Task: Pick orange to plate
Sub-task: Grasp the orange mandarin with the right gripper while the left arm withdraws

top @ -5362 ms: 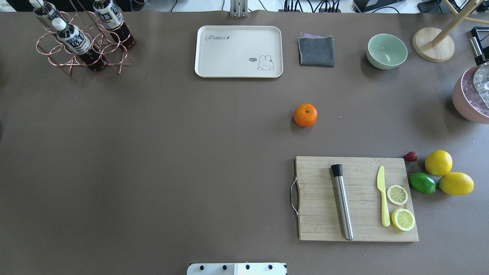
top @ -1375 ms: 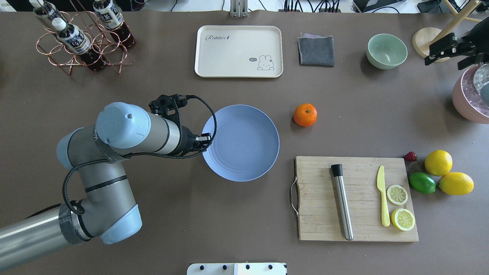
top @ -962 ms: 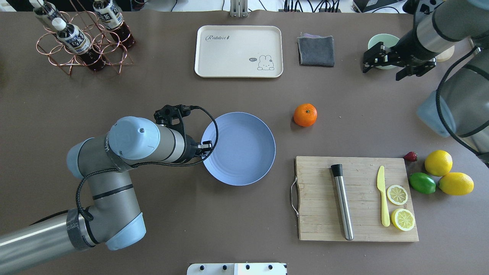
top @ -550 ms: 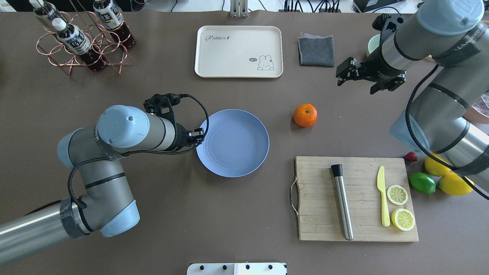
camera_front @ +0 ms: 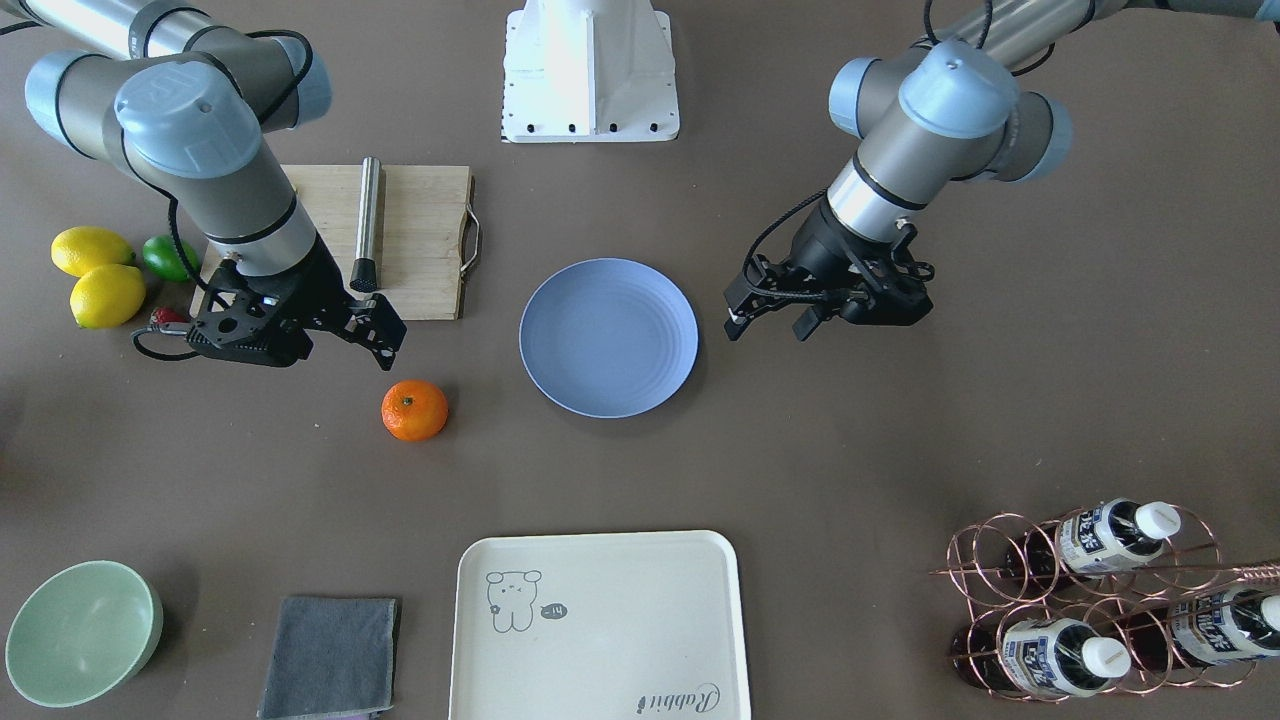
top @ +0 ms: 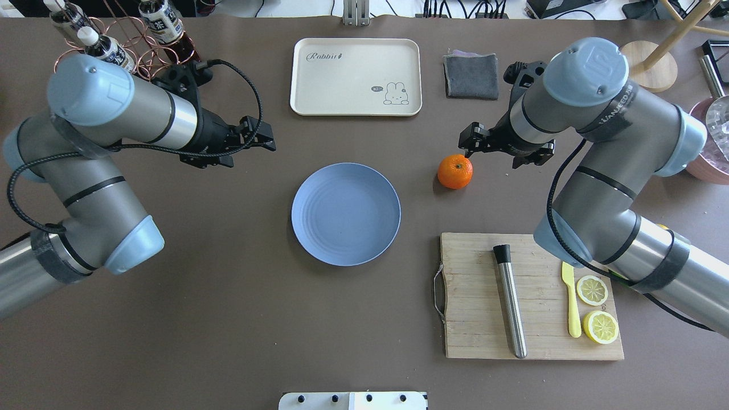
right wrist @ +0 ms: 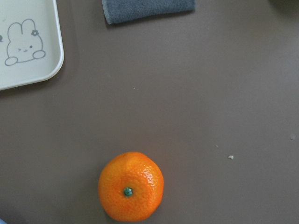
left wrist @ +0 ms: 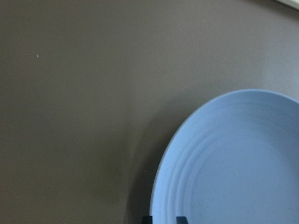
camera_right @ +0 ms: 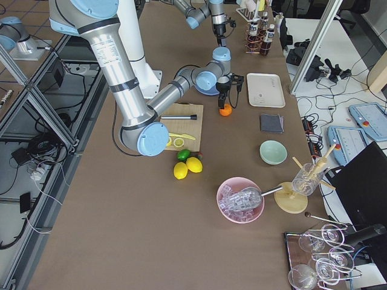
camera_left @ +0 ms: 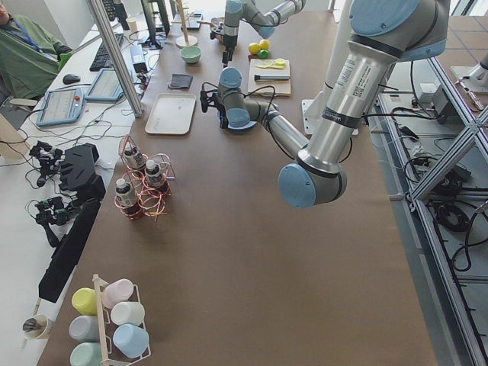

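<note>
The orange (top: 455,171) lies on the brown table, to the right of the periwinkle plate (top: 345,214) and apart from it. My right gripper (top: 492,151) hovers open just beyond and to the right of the orange, holding nothing. In the right wrist view the orange (right wrist: 131,185) sits low in the picture and no fingers show. My left gripper (top: 250,155) is open and empty, raised off the plate's far-left side. The left wrist view shows the plate (left wrist: 233,163) below, with two dark fingertips (left wrist: 147,219) at the bottom edge. In the front view the orange (camera_front: 414,410) lies just below the right gripper (camera_front: 345,340).
A cream tray (top: 356,77) and a grey cloth (top: 471,75) lie at the far edge. The wooden cutting board (top: 484,319) carries a metal muddler, a yellow knife and lemon slices. Lemons and a lime (camera_front: 175,259), a mint bowl (camera_front: 80,630) and a bottle rack (camera_front: 1090,600) stand around.
My left arm set the plate down in mid-table, let go and drew back up and to the left. My right arm swept in from the far right to just beside the orange.
</note>
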Tool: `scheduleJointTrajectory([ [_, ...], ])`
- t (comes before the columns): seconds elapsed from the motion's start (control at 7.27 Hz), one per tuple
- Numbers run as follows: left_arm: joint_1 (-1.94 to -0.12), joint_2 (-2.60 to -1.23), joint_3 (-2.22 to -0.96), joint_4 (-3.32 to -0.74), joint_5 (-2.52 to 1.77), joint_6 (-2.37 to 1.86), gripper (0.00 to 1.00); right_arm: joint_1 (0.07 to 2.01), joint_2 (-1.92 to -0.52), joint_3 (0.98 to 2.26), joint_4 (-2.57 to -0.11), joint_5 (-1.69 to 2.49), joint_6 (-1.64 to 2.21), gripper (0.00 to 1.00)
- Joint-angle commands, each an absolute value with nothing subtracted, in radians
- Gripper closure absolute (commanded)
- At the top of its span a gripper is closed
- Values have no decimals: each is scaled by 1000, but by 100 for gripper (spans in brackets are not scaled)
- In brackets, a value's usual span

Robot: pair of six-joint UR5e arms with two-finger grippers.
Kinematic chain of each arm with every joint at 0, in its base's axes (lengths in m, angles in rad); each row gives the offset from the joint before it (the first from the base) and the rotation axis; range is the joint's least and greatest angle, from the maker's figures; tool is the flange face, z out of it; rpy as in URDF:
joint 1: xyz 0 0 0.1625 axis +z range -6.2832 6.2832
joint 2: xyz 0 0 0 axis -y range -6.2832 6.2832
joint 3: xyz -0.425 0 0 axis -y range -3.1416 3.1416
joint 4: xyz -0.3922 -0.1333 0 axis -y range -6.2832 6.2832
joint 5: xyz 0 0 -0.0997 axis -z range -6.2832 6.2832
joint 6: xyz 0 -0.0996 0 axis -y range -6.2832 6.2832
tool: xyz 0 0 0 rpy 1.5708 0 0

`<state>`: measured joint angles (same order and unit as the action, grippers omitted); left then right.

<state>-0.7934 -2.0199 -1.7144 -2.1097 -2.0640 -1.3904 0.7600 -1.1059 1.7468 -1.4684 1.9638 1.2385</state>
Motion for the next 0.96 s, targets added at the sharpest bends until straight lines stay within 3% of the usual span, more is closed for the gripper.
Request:
scheduleJointTrajectory([
  [0.0,-909,-1971,-1715,-2111,-2114,-1194,2,736,-1004,1592,-1427,1944,1235,1],
  [0.28,-945,-1959,-1713,-2091,-2112,-1023,2,718,-1002,1453,-1254,1934,1249,2],
  [0.55,-953,-1959,-1713,-2089,-2112,-1023,2,683,-1006,1454,-1258,1924,1264,2],
  [0.69,-960,-1959,-1713,-2089,-2114,-1022,2,675,-1011,1457,-1259,1919,1273,7],
  [0.83,-960,-1959,-1715,-2091,-2114,-1022,2,675,-1014,1456,-1262,1921,1272,67],
])
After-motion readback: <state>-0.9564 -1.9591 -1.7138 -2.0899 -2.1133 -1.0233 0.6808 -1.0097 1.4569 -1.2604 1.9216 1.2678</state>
